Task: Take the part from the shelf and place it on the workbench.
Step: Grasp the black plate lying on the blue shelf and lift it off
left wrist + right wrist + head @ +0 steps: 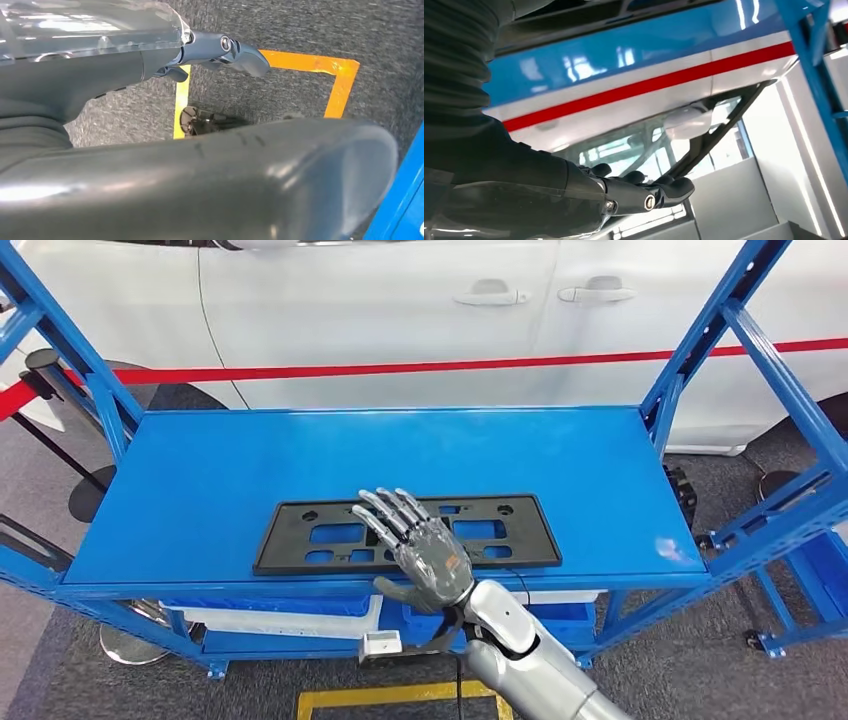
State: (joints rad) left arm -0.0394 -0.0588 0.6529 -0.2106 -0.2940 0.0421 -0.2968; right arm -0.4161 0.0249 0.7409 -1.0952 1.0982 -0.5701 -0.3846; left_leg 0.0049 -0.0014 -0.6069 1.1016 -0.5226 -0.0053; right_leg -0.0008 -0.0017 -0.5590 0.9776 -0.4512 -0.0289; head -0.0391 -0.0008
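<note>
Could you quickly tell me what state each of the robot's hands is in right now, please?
Left hand: open, fingers straight, holding nothing, hanging above the floor.
Right hand: open, fingers spread flat over the black part on the blue shelf; not gripping it.

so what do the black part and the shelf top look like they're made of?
Black part: looks like moulded plastic, matte black; a thin flat frame with cut-out windows and no glare.
Shelf top: probably painted or powder-coated sheet metal, glossy blue; it shows soft reflections and a bright highlight near its right edge.
The right hand lies flat over the part.
</note>
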